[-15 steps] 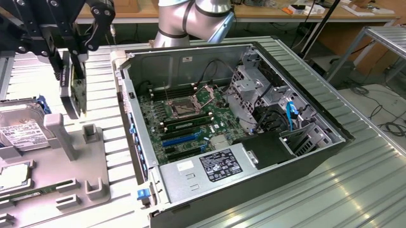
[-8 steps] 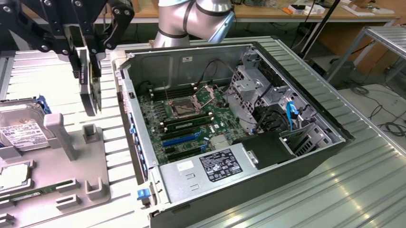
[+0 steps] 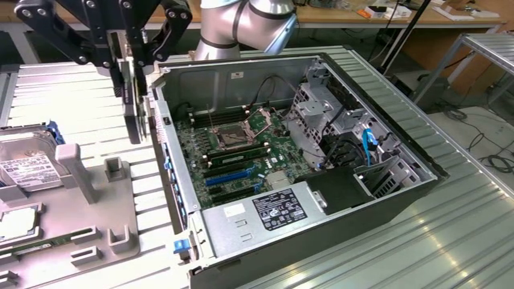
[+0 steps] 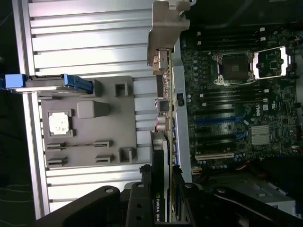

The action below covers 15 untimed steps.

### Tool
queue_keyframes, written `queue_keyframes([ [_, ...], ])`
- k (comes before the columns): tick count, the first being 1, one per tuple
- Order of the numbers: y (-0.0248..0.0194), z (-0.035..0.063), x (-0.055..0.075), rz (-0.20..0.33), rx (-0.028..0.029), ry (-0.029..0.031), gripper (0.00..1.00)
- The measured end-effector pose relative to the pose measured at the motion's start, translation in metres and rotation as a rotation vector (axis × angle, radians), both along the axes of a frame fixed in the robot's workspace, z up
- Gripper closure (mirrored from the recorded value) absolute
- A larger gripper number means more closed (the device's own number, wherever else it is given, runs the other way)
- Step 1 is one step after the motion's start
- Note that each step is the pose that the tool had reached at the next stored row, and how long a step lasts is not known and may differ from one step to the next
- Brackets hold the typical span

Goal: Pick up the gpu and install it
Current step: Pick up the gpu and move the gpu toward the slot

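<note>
**End effector gripping gpu**

At the exterior view's upper left, the end effector is pointing down, clamping the gpu edge-on above the counter, just beside the open computer case. Its fingers are hiding the card's top.

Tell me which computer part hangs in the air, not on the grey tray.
The gpu: it hangs upright in the end effector, beside the open case. The hard drive and the memory stick lie in the grey tray.
</note>
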<state>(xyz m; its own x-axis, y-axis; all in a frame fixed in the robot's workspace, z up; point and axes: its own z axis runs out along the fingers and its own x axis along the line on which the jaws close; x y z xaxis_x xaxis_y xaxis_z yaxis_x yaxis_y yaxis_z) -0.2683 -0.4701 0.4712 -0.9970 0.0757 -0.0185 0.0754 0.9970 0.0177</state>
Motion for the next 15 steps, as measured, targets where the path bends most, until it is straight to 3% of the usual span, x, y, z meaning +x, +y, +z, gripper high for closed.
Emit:
queue_keyframes([
  [11, 0.0000, 0.0000, 0.025, 0.000, 0.0000, 0.0000, 0.73],
  [15, 0.0000, 0.0000, 0.050, 0.000, 0.0000, 0.0000, 0.73],
])
